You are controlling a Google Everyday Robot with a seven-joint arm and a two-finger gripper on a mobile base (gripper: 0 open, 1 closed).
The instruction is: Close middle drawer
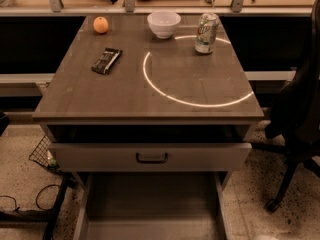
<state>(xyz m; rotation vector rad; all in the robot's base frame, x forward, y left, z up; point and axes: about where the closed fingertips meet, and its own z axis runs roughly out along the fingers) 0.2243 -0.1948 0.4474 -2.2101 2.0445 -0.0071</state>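
The middle drawer (pixel 150 204) is pulled far out below the table top. Its long plain grey-brown box interior fills the bottom of the camera view. Its front panel and handle are cut off by the bottom edge. Above it, the top drawer (pixel 150 156), with a taller front and a black handle (pixel 151 158), stands slightly open under the table top (pixel 100 94). My gripper is not in view.
On the table top are an orange (pixel 100 25), a white bowl (pixel 163 23), a drink can (pixel 206 33) and a dark snack bar (pixel 106 60). A black office chair (pixel 297 114) stands at the right. A wire basket (pixel 42 154) and cables (pixel 30 204) lie at the lower left.
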